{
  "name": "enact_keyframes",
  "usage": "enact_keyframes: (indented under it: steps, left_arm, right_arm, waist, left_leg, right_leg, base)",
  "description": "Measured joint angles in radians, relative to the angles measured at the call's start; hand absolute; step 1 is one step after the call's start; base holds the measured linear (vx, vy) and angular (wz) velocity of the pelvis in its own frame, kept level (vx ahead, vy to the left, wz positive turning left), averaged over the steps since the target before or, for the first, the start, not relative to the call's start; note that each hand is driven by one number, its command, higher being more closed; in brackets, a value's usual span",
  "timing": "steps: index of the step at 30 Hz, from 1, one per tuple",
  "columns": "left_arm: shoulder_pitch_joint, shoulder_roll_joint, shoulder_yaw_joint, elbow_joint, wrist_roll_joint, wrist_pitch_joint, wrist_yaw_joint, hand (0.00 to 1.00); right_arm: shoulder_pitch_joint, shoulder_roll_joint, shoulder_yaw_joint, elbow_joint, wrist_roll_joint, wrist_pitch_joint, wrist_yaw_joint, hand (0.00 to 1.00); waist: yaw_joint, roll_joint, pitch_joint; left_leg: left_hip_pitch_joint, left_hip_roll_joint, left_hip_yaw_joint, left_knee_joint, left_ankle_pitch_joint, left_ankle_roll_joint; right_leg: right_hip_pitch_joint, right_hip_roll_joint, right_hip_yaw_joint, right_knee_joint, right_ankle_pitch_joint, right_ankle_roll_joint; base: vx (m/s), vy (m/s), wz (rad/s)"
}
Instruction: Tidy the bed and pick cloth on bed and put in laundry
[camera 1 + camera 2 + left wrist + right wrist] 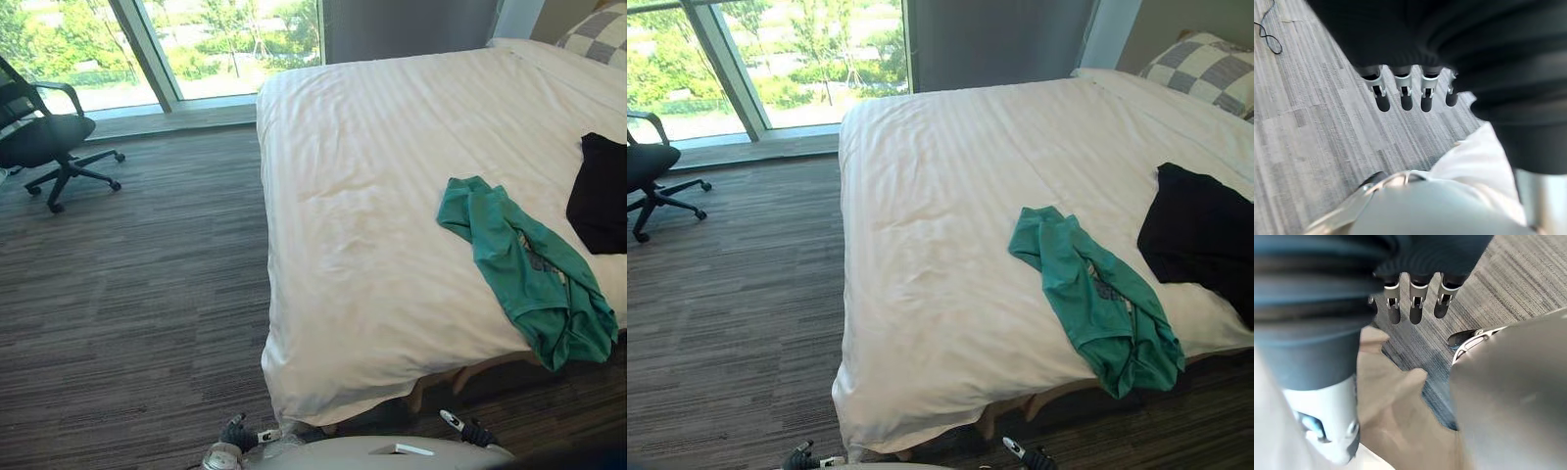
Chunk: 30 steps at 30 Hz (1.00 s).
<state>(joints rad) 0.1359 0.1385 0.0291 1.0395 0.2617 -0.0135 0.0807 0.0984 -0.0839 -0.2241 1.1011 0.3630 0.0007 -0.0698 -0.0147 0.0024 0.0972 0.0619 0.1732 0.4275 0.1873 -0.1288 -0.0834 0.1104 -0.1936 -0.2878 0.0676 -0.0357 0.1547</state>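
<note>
On bed [372,196]: green cloth [519,269], black cloth [600,191] | left hand [1404,94], right hand [1417,308] empty

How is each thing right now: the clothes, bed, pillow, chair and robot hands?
Green shirt: crumpled on the bed, one end over the edge.
Black cloth: lying on the bed.
Bed: cover spread, lightly wrinkled.
Pillow: at the bed's head.
Chair: upright by the window.
Left hand: open, empty.
Right hand: open, empty.

The bed [940,196] has a white cover with faint stripes of the same white. The shirt [1087,294] is teal green and the cloth [1200,235] is plain black. The pillow [1205,69] is checked in grey and white. The carpet [725,294] is dark grey-brown with thin streaks. The office chair [44,137] is black.
</note>
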Motion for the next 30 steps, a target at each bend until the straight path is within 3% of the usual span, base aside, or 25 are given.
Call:
enact_keyframes:
  steps: [1, 4, 5, 8, 10, 11, 12, 14, 15, 16, 17, 18, 19, 20, 21, 22, 23, 24, 25, 26, 28, 29, 30]
  left_arm:
    - [-0.002, 0.001, 0.0, 0.0, -0.001, 0.0, -0.003, 0.0]
    - [-0.011, 0.007, -0.029, 0.003, -0.009, 0.002, -0.019, 0.0]
    - [-0.032, 0.004, -0.038, 0.003, -0.008, -0.001, -0.031, 0.0]
    - [-0.058, 0.009, -0.044, 0.0, -0.013, -0.005, -0.036, 0.0]
    - [-0.055, 0.032, -0.035, -0.008, -0.046, -0.001, -0.037, 0.0]
    - [-0.052, 0.035, -0.029, -0.011, -0.048, 0.003, -0.037, 0.0]
    - [-0.036, 0.037, -0.016, -0.025, -0.058, 0.009, -0.036, 0.0]
    - [-0.023, 0.037, -0.009, -0.026, -0.078, 0.009, -0.037, 0.0]
    - [-0.011, 0.036, -0.009, -0.026, -0.093, 0.009, -0.038, 0.0]
    - [0.001, 0.036, -0.006, -0.033, -0.095, 0.009, -0.039, 0.0]
    - [0.011, 0.041, 0.004, -0.045, -0.094, 0.008, -0.039, 0.0]
    - [0.05, 0.044, 0.011, -0.056, -0.093, 0.005, -0.039, 0.0]
    - [0.076, 0.053, 0.011, -0.065, -0.093, 0.001, -0.038, 0.0]
    - [0.091, 0.071, 0.013, -0.066, -0.098, -0.006, -0.038, 0.0]
    - [0.11, 0.087, 0.011, -0.065, -0.097, -0.012, -0.039, 0.0]
    - [0.113, 0.09, 0.012, -0.063, -0.098, -0.012, -0.038, 0.0]
    - [0.12, 0.088, 0.011, -0.063, -0.099, -0.013, -0.038, 0.0]
    - [0.13, 0.087, 0.005, -0.062, -0.098, -0.013, -0.039, 0.0]
    - [0.128, 0.087, -0.001, -0.062, -0.098, -0.013, -0.039, 0.0]
    - [0.115, 0.087, -0.026, -0.063, -0.097, -0.013, -0.038, 0.0]
    - [0.112, 0.084, -0.03, -0.063, -0.097, -0.012, -0.038, 0.0]
    - [0.097, 0.082, -0.054, -0.061, -0.097, -0.011, -0.038, 0.0]
    - [0.087, 0.083, -0.068, -0.06, -0.097, -0.012, -0.039, 0.0]
  right_arm:
    - [-0.001, 0.003, -0.002, 0.0, 0.018, 0.005, -0.011, 0.0]
    - [0.015, 0.007, -0.058, -0.006, 0.179, 0.016, -0.099, 0.0]
    - [0.019, 0.006, -0.1, -0.005, 0.234, -0.001, -0.145, 1.0]
    - [0.016, 0.003, -0.158, -0.024, 0.283, -0.074, -0.213, 1.0]
    - [0.008, -0.005, -0.222, -0.165, 0.277, -0.145, -0.295, 1.0]
    - [0.0, -0.013, -0.233, -0.2, 0.273, -0.153, -0.31, 1.0]
    - [-0.048, -0.055, -0.278, -0.295, 0.245, -0.179, -0.357, 1.0]
    - [-0.123, -0.141, -0.335, -0.414, 0.209, -0.22, -0.393, 1.0]
    - [-0.175, -0.198, -0.35, -0.532, 0.121, -0.407, -0.381, 1.0]
    - [-0.176, -0.232, -0.347, -0.727, 0.011, -0.594, -0.373, 1.0]
    - [-0.183, -0.253, -0.344, -0.816, -0.034, -0.634, -0.371, 1.0]
    - [-0.198, -0.322, -0.312, -1.025, -0.135, -0.718, -0.334, 1.0]
    - [-0.205, -0.36, -0.287, -1.142, -0.176, -0.776, -0.257, 1.0]
    - [-0.21, -0.371, -0.27, -1.191, -0.183, -0.797, -0.212, 1.0]
    - [-0.226, -0.373, -0.234, -1.252, -0.163, -0.807, -0.063, 1.0]
    - [-0.232, -0.373, -0.215, -1.268, -0.154, -0.804, -0.008, 1.0]
    - [-0.248, -0.372, -0.133, -1.287, -0.128, -0.79, 0.125, 1.0]
    - [-0.252, -0.372, -0.02, -1.307, -0.09, -0.737, 0.273, 1.0]
    - [-0.253, -0.372, 0.015, -1.317, -0.08, -0.715, 0.317, 1.0]
    - [-0.283, -0.402, 0.216, -1.355, -0.05, -0.594, 0.493, 1.0]
    - [-0.324, -0.418, 0.339, -1.366, -0.05, -0.494, 0.561, 1.0]
    - [-0.369, -0.423, 0.503, -1.366, -0.052, -0.374, 0.616, 1.0]
    - [-0.39, -0.422, 0.591, -1.364, -0.054, -0.313, 0.623, 1.0]
  waist:
    - [-0.003, 0.0, 0.0]
    - [-0.03, -0.007, -0.002]
    - [-0.041, -0.001, 0.003]
    - [-0.046, -0.014, 0.032]
    - [-0.036, -0.04, 0.047]
    - [-0.035, -0.046, 0.05]
    - [-0.033, -0.056, 0.055]
    - [-0.023, -0.05, 0.056]
    - [-0.02, -0.045, 0.056]
    - [-0.018, -0.07, 0.047]
    - [-0.018, -0.069, 0.044]
    - [-0.002, -0.068, 0.035]
    - [-0.003, -0.077, 0.02]
    - [-0.005, -0.092, 0.012]
    - [-0.006, -0.117, -0.001]
    - [-0.004, -0.123, 0.0]
    - [0.006, -0.128, 0.002]
    - [0.005, -0.125, 0.002]
    - [0.003, -0.123, 0.003]
    - [0.011, -0.114, 0.004]
    - [0.013, -0.098, 0.014]
    - [0.032, -0.094, 0.019]
    - [0.044, -0.085, 0.025]
  left_leg:
    - [0.009, -0.002, 0.0, -0.015, 0.003, -0.003]
    - [0.118, -0.052, -0.006, -0.24, 0.109, -0.011]
    - [0.135, -0.064, -0.016, -0.286, 0.135, -0.009]
    - [0.142, -0.074, -0.028, -0.287, 0.138, -0.004]
    - [0.157, -0.087, -0.027, -0.293, 0.138, 0.003]
    - [0.16, -0.087, -0.026, -0.293, 0.137, 0.005]
    - [0.165, -0.078, -0.024, -0.294, 0.115, 0.016]
    - [0.166, -0.069, -0.022, -0.294, 0.109, 0.022]
    - [0.164, -0.064, -0.017, -0.294, 0.093, 0.017]
    - [0.161, -0.073, 0.021, -0.268, 0.08, 0.021]
    - [0.131, -0.066, 0.033, -0.215, 0.069, 0.027]
    - [0.089, -0.065, 0.025, -0.173, 0.054, 0.034]
    - [0.089, -0.082, 0.008, -0.218, 0.068, 0.028]
    - [0.092, -0.094, -0.002, -0.247, 0.079, 0.027]
    - [0.098, -0.107, -0.017, -0.293, 0.109, 0.026]
    - [0.093, -0.108, -0.024, -0.293, 0.123, 0.025]
    - [0.095, -0.109, -0.029, -0.292, 0.141, 0.022]
    - [0.097, -0.106, -0.047, -0.292, 0.145, 0.024]
    - [0.097, -0.106, -0.055, -0.293, 0.146, 0.025]
    - [0.096, -0.103, -0.08, -0.292, 0.151, 0.025]
    - [0.095, -0.102, -0.094, -0.292, 0.154, 0.025]
    - [0.095, -0.101, -0.127, -0.292, 0.161, 0.027]
    - [0.092, -0.101, -0.149, -0.291, 0.165, 0.029]
  right_leg:
    - [0.0, 0.0, 0.0, 0.007, -0.001, -0.002]
    - [-0.004, -0.011, -0.01, 0.065, -0.016, -0.029]
    - [-0.016, -0.019, -0.023, 0.097, -0.023, -0.041]
    - [-0.019, -0.039, -0.028, 0.148, -0.025, -0.046]
    - [-0.015, -0.058, -0.028, 0.178, -0.022, -0.049]
    - [-0.015, -0.06, -0.028, 0.183, -0.02, -0.052]
    - [-0.014, -0.061, -0.028, 0.191, -0.003, -0.071]
    - [-0.014, -0.055, -0.031, 0.192, 0.04, -0.086]
    - [-0.016, -0.052, -0.033, 0.19, 0.071, -0.099]
    - [-0.025, -0.076, -0.031, 0.18, 0.08, -0.1]
    - [-0.029, -0.077, -0.031, 0.181, 0.067, -0.094]
    - [-0.031, -0.086, -0.029, 0.175, 0.045, -0.086]
    - [-0.03, -0.085, -0.027, 0.151, 0.037, -0.094]
    - [-0.028, -0.084, -0.023, 0.137, 0.027, -0.103]
    - [-0.026, -0.082, -0.013, 0.112, 0.01, -0.101]
    - [-0.024, -0.079, -0.007, 0.105, 0.006, -0.1]
    - [-0.024, -0.071, 0.003, 0.106, 0.009, -0.1]
    - [-0.019, -0.069, 0.005, 0.12, 0.009, -0.101]
    - [-0.016, -0.069, 0.005, 0.123, 0.009, -0.101]
    - [-0.008, -0.066, 0.006, 0.133, 0.009, -0.101]
    - [-0.007, -0.066, 0.005, 0.144, 0.009, -0.101]
    - [-0.001, -0.065, 0.005, 0.163, 0.009, -0.101]
    - [0.003, -0.065, 0.006, 0.175, 0.009, -0.101]
  base:
    - [0.1, -0.003, -0.07]
    - [0.03, 0.018, 0.18]
    - [0.02, 0.029, 0.3]
    - [-0.05, 0.027, 0.17]
    - [-0.11, 0.046, 0.05]
    - [-0.11, 0.022, 0.0]
    - [-0.11, 0.027, 0.03]
    - [-0.11, 0.049, 0.13]
    - [-0.06, 0.105, 0.2]
    - [-0.03, 0.074, 0.21]
    - [-0.01, 0.011, 0.13]
    - [0.01, -0.039, 0.26]
    - [0.01, -0.018, 0.31]
    - [0.05, 0.009, 0.36]
    - [0.04, -0.016, 0.23]
    - [0.04, -0.053, 0.07]
    - [0.01, -0.063, 0.09]
    - [0.01, -0.062, 0.14]
    - [0.01, -0.055, 0.43]
    - [0.02, -0.048, 0.39]
    - [0.01, -0.043, 0.4]
    - [0.02, -0.054, 0.56]
    - [0.02, -0.056, 0.72]
